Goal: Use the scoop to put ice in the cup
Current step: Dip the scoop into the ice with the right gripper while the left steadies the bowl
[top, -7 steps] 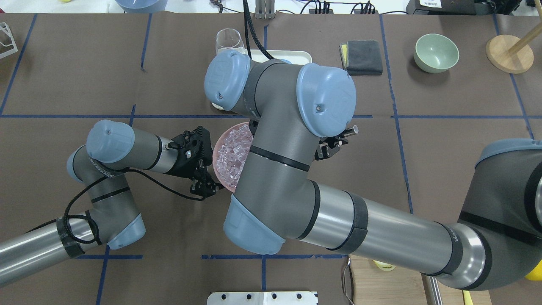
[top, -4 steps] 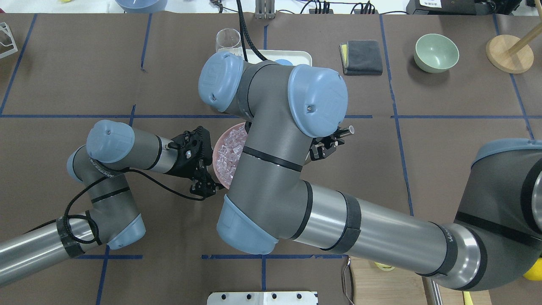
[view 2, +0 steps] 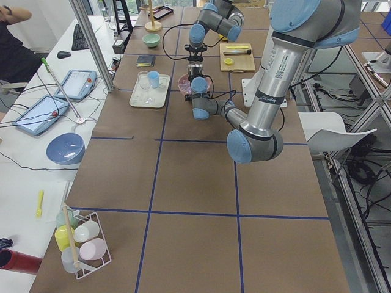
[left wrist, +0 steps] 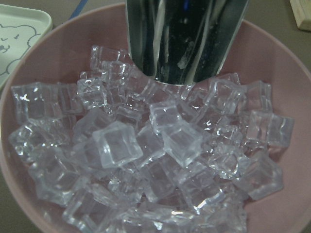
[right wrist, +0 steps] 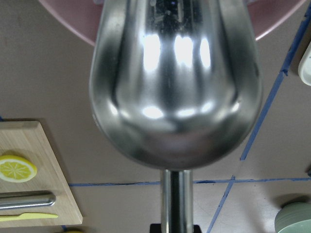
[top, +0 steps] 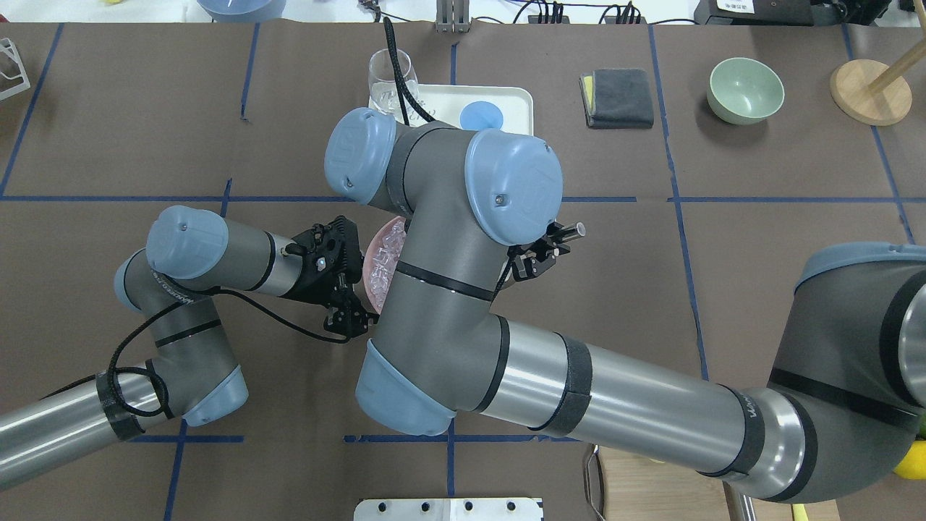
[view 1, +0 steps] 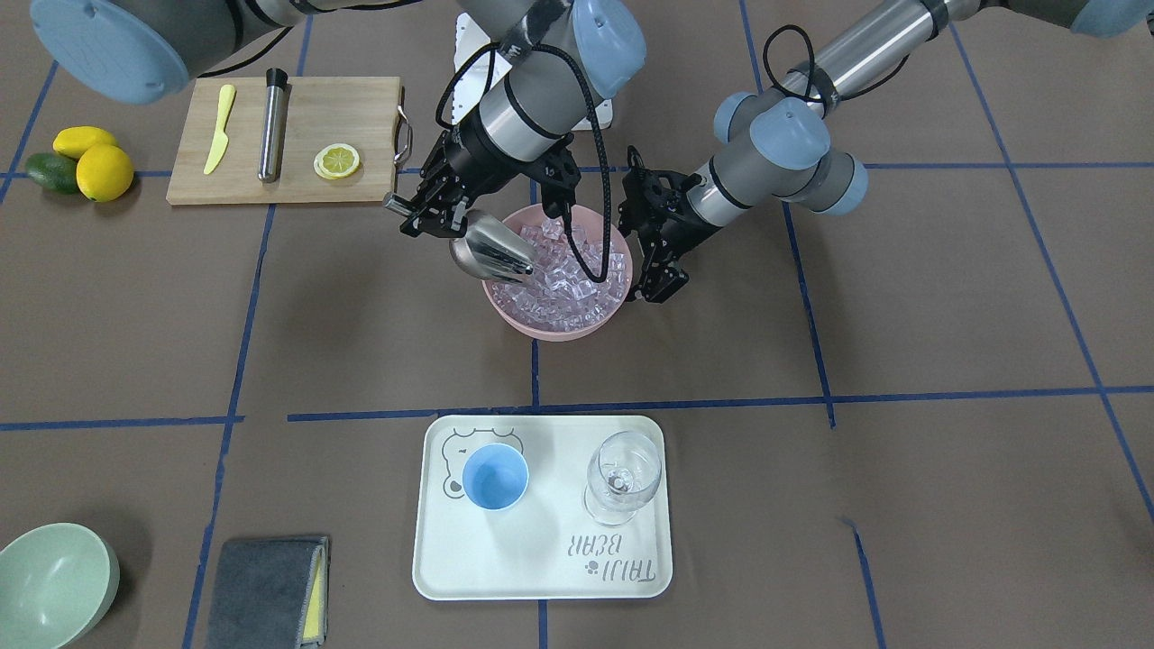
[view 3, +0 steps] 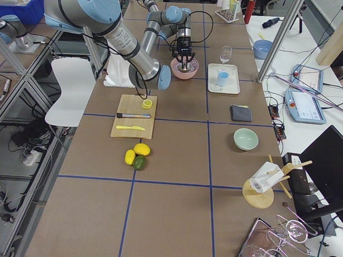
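Many clear cubes of ice [view 1: 563, 270] are lying heaped in a pink bowl [view 1: 550, 328] at the middle of the surface. The right gripper [view 1: 425, 216] is clamping the thin rod handle of the scoop [view 1: 491, 252], which is tilting down, its mouth touching the ice on the bowl's right side. The left gripper [view 1: 656, 281] is hovering just beside the bowl's left rim; its fingers are wide apart. The cup [view 1: 495, 478] is standing upright on a white tray [view 1: 541, 568] farther from the robot, near a wine glass [view 1: 622, 473].

Wine glass [view 1: 622, 473] on tray [view 1: 505, 559]; lemon slice [view 1: 336, 161] on board [view 1: 361, 108]; avocado [view 1: 50, 171], perhaps.
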Robot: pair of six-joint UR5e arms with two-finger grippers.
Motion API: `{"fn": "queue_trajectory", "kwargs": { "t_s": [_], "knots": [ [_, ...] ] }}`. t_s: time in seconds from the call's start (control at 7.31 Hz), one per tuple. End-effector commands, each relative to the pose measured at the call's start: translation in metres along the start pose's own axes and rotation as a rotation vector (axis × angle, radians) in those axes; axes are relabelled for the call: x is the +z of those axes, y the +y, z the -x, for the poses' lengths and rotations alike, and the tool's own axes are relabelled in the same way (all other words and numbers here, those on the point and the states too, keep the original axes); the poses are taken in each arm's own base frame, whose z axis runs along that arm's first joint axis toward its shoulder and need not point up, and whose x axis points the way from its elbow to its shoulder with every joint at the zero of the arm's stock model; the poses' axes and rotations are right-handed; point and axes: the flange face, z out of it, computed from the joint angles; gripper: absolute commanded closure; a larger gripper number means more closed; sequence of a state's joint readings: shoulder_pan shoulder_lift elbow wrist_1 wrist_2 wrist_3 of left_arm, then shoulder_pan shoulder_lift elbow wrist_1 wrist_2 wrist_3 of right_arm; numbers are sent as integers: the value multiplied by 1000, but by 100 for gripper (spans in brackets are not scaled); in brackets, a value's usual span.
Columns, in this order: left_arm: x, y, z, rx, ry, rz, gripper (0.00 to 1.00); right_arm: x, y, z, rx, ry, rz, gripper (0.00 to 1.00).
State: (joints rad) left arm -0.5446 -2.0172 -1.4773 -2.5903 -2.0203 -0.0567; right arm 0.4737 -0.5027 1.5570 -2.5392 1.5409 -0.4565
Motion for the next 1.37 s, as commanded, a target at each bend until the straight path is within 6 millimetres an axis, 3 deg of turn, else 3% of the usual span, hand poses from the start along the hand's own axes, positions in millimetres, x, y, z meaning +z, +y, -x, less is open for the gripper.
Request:
{"fn": "queue_trajectory", "kwargs": {
  "t_s": [0.0, 0.68, 1.23],
  "knots": [
    [0, 1, 0, 1, 0, 1, 4, 1, -11, 5, -8, 17, -47, 100],
    [0, 1, 0, 1, 0, 1, 4, 32, -26, 10, -14, 43, -106, 100],
    [0, 0, 0, 2, 0, 0, 4, 31, -30, 10, -14, 55, -148, 100]
  ]
}}
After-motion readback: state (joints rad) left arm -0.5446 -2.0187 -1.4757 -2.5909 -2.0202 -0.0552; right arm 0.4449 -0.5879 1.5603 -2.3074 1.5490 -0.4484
